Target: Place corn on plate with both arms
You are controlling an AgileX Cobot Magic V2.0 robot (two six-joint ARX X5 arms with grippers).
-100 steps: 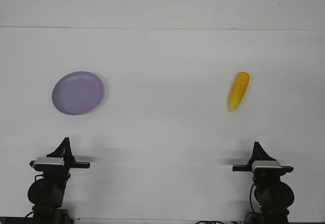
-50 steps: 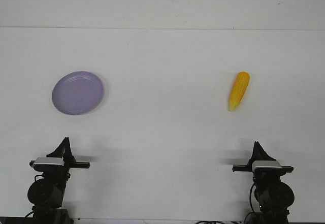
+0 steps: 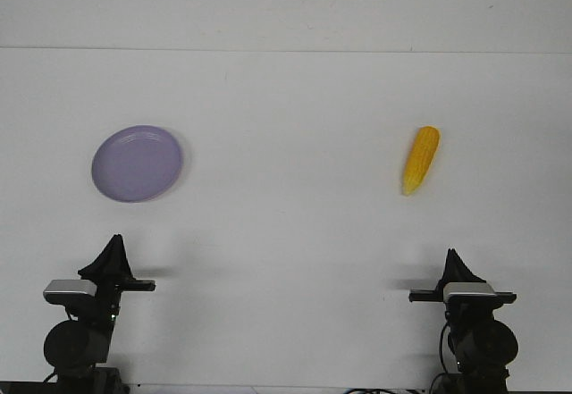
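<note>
A white tabletop (image 3: 295, 233) fills the front view, with a pale wall behind it. On the left half lies a round, shallow, lavender-purple plastic plate (image 3: 137, 163), sitting flat with nothing on it. Well apart from it, on the right half, lies a yellow tapered corn cob with a bumpy kernel surface (image 3: 420, 159); its paler pointed tip faces the near edge and it leans slightly to the right at its far end. At the near edge sit two black robot arms. The left gripper (image 3: 113, 249) points up towards the plate, near it but not touching. The right gripper (image 3: 453, 260) points towards the corn, clear of it. Neither holds anything, and both pairs of fingers are nearly shut.
</note>
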